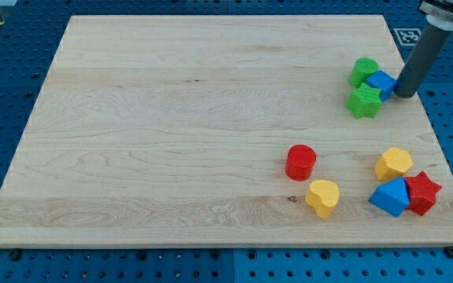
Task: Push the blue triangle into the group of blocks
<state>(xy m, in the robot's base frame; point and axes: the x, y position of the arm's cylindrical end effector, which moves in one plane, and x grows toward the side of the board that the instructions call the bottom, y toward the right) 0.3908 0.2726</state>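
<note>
The blue triangle (390, 196) lies near the board's bottom right corner, touching a red star (423, 192) on its right. A yellow hexagon (393, 163) sits just above it. My tip (404, 95) is far from the triangle, at the view's upper right, right beside the right edge of a blue cube (381, 82). That cube sits between a green round block (363, 71) above it and a green star (364, 102) below it.
A red cylinder (300, 162) and a yellow heart (322, 197) lie left of the triangle, at the lower middle right. The wooden board (171, 134) ends close to the right of my tip and of the red star.
</note>
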